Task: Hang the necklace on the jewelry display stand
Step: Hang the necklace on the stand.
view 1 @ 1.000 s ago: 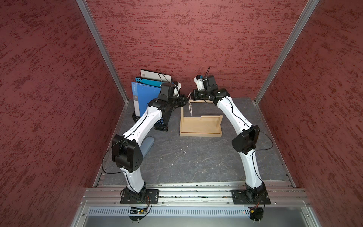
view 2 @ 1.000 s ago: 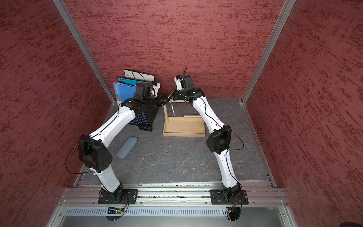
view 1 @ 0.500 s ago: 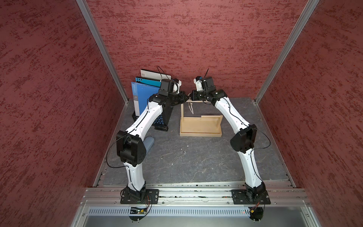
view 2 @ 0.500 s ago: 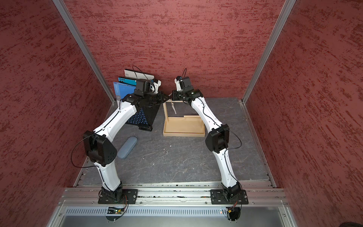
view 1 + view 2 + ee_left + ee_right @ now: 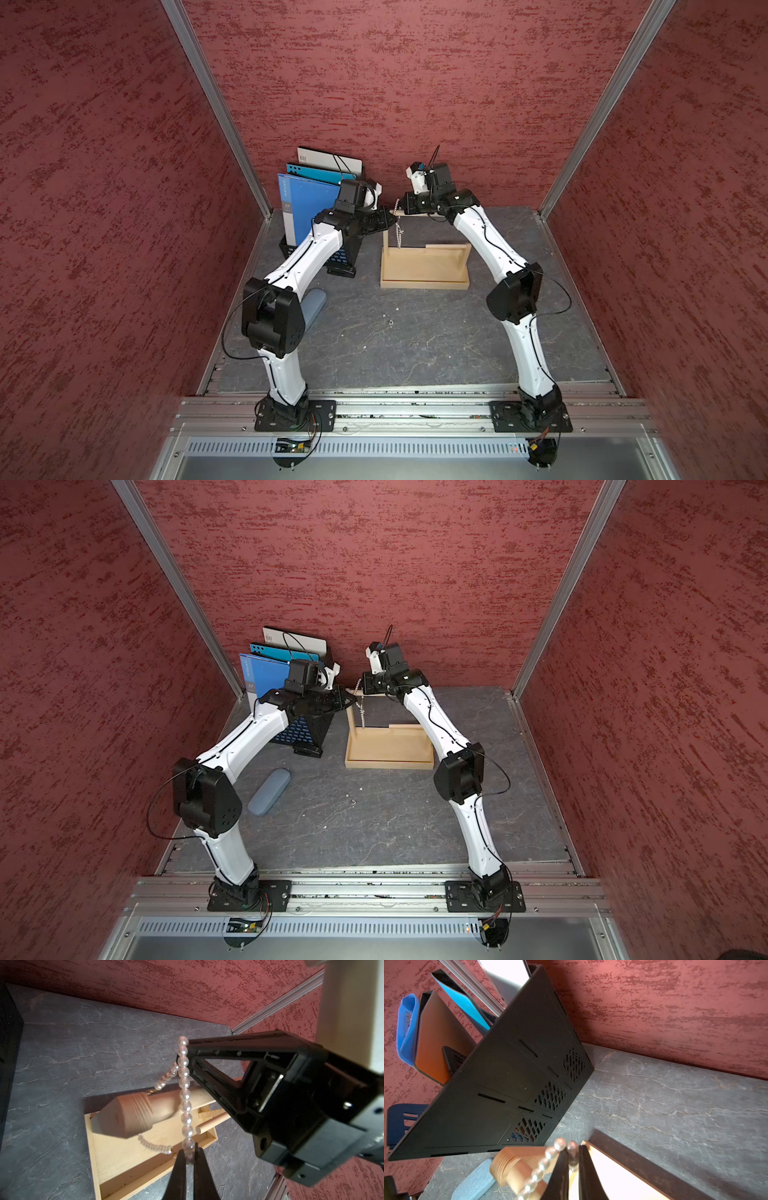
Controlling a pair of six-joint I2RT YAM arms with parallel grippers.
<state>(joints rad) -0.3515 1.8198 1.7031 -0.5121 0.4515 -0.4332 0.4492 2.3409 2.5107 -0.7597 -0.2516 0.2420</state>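
Left end effector (image 5: 188, 1152): closed to a sliver on a pearl of the necklace (image 5: 185, 1093). Right end effector (image 5: 573, 1152): tips almost together, a pearl pinched between them. The strand crosses the dowel arm (image 5: 133, 1113) near its upright post. Jewelry display stand (image 5: 424, 285): near the far edge of the grey bench (image 5: 415, 340), enclosed by red walls (image 5: 415, 83). The arm lies parallel to that edge, its free end away from the black file rack (image 5: 303, 729).

Twin high overheads; wrist close-ups, both on the stand (image 5: 116, 1155)

Single necklace (image 5: 399, 232), stand (image 5: 424, 285), rack (image 5: 305, 733), case (image 5: 269, 791), perhaps three folders (image 5: 303, 203)
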